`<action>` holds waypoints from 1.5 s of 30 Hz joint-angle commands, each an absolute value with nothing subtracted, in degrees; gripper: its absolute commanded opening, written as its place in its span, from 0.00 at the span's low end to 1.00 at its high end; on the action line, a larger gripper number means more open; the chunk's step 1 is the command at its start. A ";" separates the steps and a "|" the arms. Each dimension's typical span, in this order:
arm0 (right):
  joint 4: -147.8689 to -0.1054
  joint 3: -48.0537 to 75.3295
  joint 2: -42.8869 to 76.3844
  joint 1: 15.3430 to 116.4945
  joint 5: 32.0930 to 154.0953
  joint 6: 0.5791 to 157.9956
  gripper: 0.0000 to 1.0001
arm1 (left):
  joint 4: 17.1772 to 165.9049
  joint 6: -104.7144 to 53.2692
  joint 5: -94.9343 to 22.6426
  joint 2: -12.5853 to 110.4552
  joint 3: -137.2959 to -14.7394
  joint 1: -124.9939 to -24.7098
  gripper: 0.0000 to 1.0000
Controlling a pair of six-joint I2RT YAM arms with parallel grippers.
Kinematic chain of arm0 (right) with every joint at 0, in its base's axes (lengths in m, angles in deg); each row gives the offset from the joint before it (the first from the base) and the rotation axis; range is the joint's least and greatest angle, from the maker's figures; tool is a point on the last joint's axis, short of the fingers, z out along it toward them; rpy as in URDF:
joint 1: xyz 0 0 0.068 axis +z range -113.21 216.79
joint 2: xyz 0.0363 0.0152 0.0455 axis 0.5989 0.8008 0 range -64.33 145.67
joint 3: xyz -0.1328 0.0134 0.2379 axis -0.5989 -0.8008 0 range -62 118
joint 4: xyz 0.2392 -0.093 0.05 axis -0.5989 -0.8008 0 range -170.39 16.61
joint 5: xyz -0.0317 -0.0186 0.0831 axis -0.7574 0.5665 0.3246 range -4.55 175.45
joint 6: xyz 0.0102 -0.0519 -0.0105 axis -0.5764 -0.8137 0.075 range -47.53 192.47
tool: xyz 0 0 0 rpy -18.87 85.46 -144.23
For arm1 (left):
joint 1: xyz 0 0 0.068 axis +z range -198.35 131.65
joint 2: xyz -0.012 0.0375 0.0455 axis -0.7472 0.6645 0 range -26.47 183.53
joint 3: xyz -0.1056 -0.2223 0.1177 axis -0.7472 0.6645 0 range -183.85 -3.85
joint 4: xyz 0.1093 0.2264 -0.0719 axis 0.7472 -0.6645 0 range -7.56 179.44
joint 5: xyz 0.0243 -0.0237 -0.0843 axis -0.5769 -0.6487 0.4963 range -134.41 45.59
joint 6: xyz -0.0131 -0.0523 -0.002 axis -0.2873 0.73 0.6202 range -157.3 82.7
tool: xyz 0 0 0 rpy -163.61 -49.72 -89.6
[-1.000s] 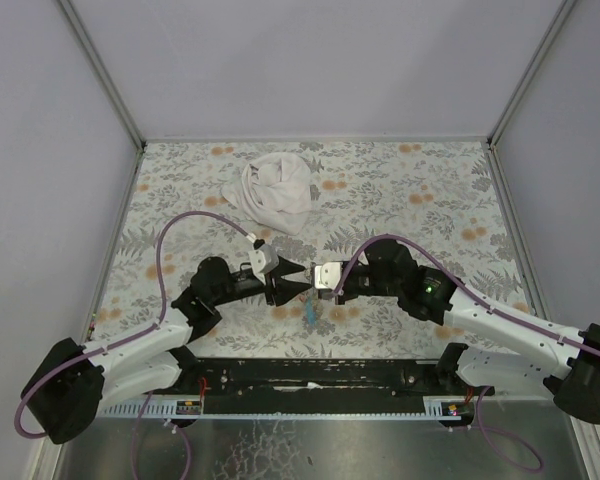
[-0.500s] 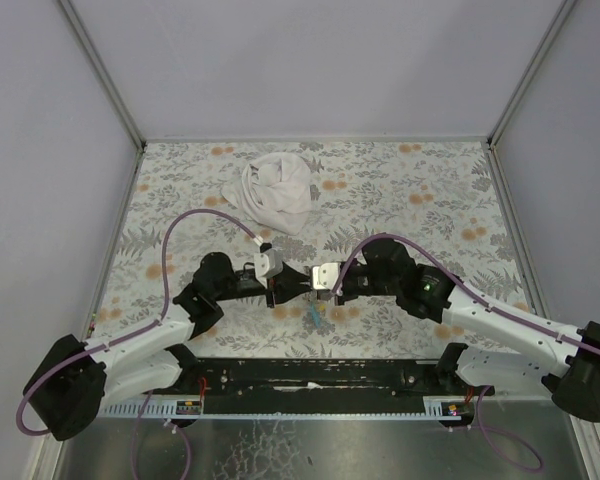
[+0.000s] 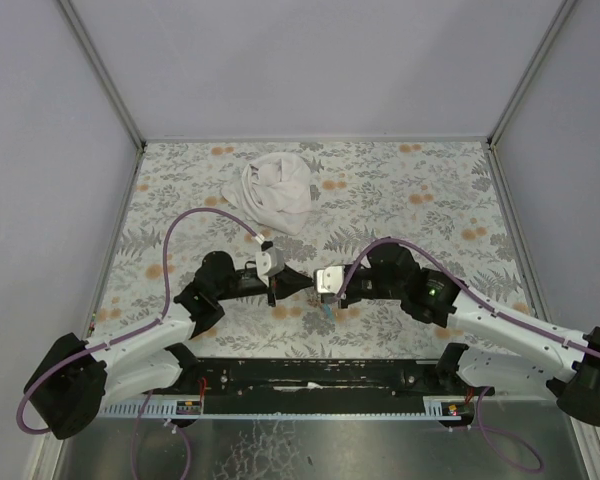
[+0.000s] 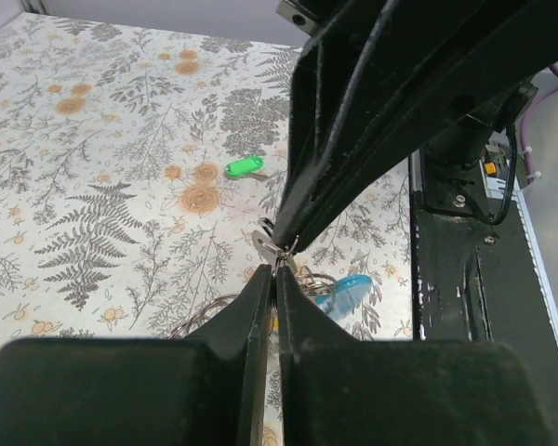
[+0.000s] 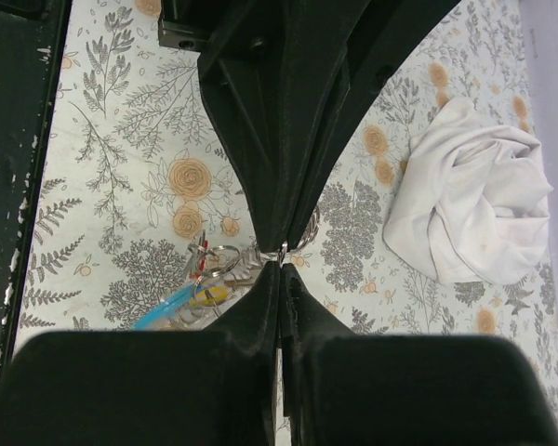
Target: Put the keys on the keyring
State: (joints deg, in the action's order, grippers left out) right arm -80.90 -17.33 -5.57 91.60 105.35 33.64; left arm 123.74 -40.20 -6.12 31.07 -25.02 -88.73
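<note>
Keyring [image 5: 219,253] partly behind L tool [image 5: 281,243]

A crumpled white cloth [image 3: 276,193] lies on the table [image 3: 430,200], toward 11 o'clock from the table's middle in the overhead view and near the far edge. In the right wrist view the same cloth [image 5: 474,200] sits at 3 o'clock, bunched into soft folds. The table is covered with a pale print of grey ferns, leaves and small orange blossoms. Plain grey walls [image 3: 320,60] close it in at 9, 12 and 3 o'clock, with metal posts [image 3: 100,70] rising from the far corners. At 6 o'clock a black rail [image 3: 320,375] runs along the near edge, and a scuffed metal sheet [image 3: 310,450] lies below it.
</note>
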 commanded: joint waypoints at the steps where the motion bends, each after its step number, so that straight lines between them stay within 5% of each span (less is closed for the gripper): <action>1: -76.19 -19.34 -9.80 91.88 101.82 35.37 0.00 | 125.59 -37.38 -12.52 30.44 -25.07 -88.28 0.00; 22: -65.87 -25.36 -6.68 91.87 104.58 40.19 0.00 | 155.29 -8.98 -32.56 37.80 -16.60 -89.21 0.00; 45: -49.64 -30.51 -4.00 91.95 106.21 47.51 0.00 | 169.26 0.23 -50.99 43.46 -12.03 -96.17 0.00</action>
